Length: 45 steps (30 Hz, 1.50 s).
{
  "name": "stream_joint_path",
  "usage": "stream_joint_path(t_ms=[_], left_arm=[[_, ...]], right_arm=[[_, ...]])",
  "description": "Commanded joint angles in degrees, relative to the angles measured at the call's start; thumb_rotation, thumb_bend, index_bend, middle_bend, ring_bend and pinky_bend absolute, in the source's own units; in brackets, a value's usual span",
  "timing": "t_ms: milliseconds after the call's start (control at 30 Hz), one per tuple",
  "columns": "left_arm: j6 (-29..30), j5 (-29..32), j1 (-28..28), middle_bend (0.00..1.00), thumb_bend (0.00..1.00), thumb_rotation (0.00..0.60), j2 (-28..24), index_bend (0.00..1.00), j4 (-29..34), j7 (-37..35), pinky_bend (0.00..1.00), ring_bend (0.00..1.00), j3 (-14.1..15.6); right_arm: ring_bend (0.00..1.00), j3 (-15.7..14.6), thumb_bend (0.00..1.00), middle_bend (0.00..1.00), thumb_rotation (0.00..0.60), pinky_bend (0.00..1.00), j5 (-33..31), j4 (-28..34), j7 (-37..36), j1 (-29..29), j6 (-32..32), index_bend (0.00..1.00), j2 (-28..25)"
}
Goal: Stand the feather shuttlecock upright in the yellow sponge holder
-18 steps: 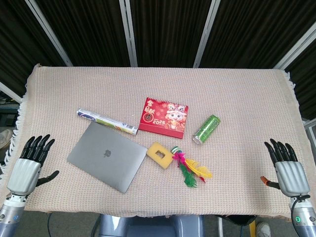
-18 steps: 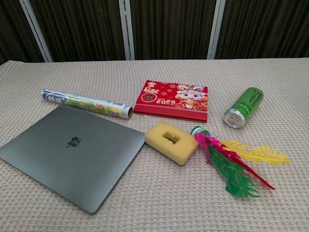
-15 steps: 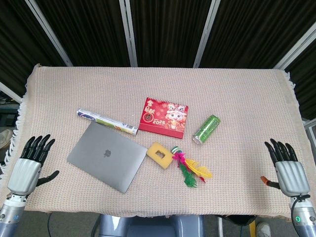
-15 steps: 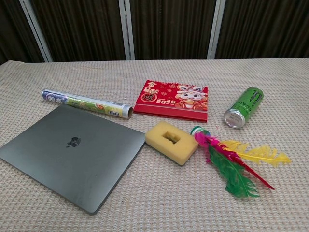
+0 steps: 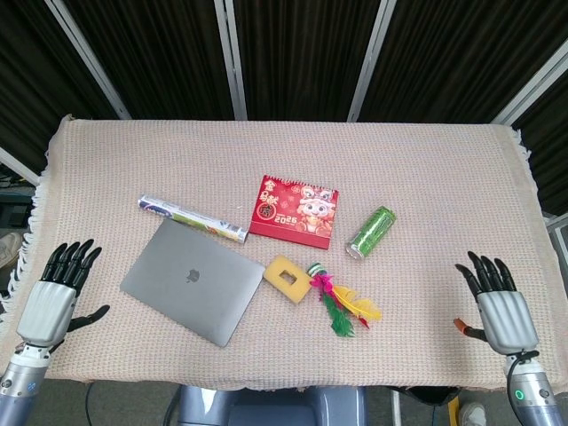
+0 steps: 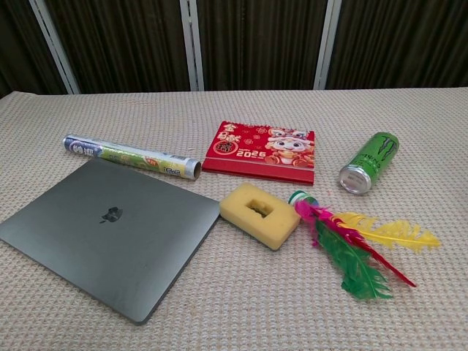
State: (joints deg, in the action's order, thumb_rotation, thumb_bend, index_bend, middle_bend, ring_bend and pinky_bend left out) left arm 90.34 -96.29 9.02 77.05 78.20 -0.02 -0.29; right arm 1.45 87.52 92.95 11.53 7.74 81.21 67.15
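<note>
The feather shuttlecock [image 6: 344,241] lies flat on the surface, its green-and-white base [image 6: 301,198] toward the far left and its pink, green and yellow feathers fanned toward the near right. The base sits just beside the right end of the yellow sponge holder [image 6: 259,215]; I can't tell from either view whether they touch. The holder lies flat with its rectangular slot facing up and nothing in it. Nothing of the task is done yet as I read it: pick-up, turning upright and seating the base in the slot are all left.

My right hand [image 5: 504,306] hovers at the near right edge of the surface, fingers spread, holding nothing, well apart from the shuttlecock. My left hand [image 5: 49,297] is at the near left edge, likewise spread and empty. Neither shows in the chest view.

Around it: a grey laptop [image 6: 110,227], closed, just left of the holder, its corner near the sponge. A red 2026 calendar [image 6: 261,151] lies just beyond the holder. A green can [image 6: 368,163] lies on its side, far right of the shuttlecock. A foil roll [image 6: 131,157] lies along the laptop's far edge.

The approach from the right looks open. My worry is the light sponge shifting when the base is pressed in.
</note>
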Motion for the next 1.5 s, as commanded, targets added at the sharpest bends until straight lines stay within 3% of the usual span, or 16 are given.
stream_joint_path(t_ms=[33, 333, 600, 1133, 1500], left_arm=[[-1.47, 0.68, 0.51, 0.0, 0.06, 0.6, -0.48, 0.0, -0.06, -1.13, 0.0, 0.0, 0.11], [-1.51, 0.84, 0.63, 0.0, 0.06, 0.6, -1.27, 0.0, 0.39, -2.64, 0.0, 0.0, 0.13], [-1.09, 1.52, 0.52, 0.0, 0.06, 0.6, -1.78, 0.0, 0.66, -3.43, 0.0, 0.0, -0.37], [-0.79, 1.95, 0.41, 0.0, 0.06, 0.6, -1.67, 0.0, 0.74, -2.82, 0.0, 0.0, -0.67], [-0.67, 1.69, 0.37, 0.0, 0.06, 0.6, -1.69, 0.0, 0.92, -2.53, 0.0, 0.0, -0.46]], right_arm=[[0.0, -1.75, 0.12, 0.0, 0.6, 0.0, 3.53, 2.38, 5.4, 0.92, -0.88, 0.22, 2.92], [0.0, -2.5, 0.13, 0.0, 0.6, 0.0, 4.13, 8.66, 16.56, 4.24, -7.84, 0.29, 9.08], [0.0, -0.68, 0.13, 0.0, 0.6, 0.0, 0.43, 6.97, 19.9, 8.0, -14.29, 0.29, 14.25], [0.0, 1.68, 0.13, 0.0, 0.6, 0.0, -3.49, 1.07, 17.83, 12.08, -18.79, 0.3, 15.86], [0.0, 1.9, 0.28, 0.0, 0.6, 0.0, -3.63, -6.18, 11.24, 14.18, -20.45, 0.48, 18.38]])
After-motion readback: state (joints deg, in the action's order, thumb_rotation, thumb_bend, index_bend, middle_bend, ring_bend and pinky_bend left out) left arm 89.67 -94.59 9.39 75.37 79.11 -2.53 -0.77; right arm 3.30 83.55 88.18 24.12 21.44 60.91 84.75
